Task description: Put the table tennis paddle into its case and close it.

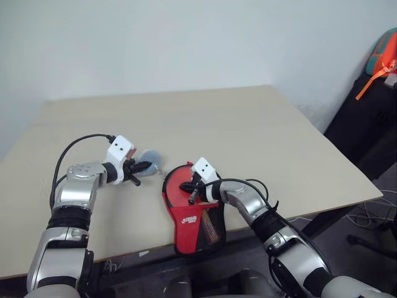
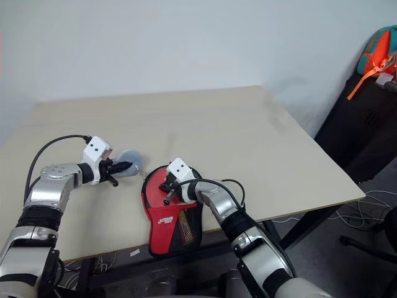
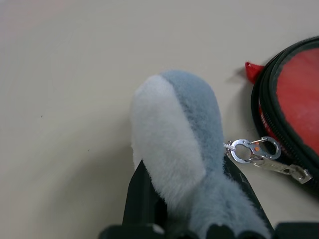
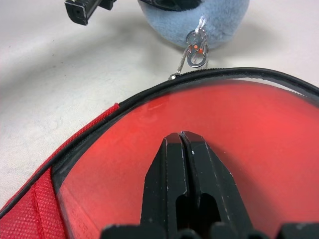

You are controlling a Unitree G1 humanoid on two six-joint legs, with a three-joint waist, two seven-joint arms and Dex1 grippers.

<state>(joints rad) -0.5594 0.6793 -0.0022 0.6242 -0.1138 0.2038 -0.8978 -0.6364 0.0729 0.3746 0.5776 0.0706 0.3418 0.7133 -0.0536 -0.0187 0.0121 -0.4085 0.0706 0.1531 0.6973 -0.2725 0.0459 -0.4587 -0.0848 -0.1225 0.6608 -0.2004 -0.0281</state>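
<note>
Near table (image 1: pixel 260 143) edge: the case (image 1: pixel 192 217) lies flat, long axis running from the front edge away from me — narrow handle end with mesh pocket at the edge, round head pointing toward the table's middle. Through the clear side, the red face of the table tennis paddle (image 4: pixel 239 134) shows inside the head.

My right gripper (image 4: pixel 180 142) rests on that clear window, fingers pressed together, nothing between them.

Just beyond the head's rim, a small metal clip (image 3: pixel 251 149) on the zipper pull links the case to a blue-grey plush charm (image 3: pixel 184 134) held just over the table beside it.

My left gripper (image 1: pixel 144 166) — to the left of the case — pinches the charm's narrow end between its fingers.
</note>
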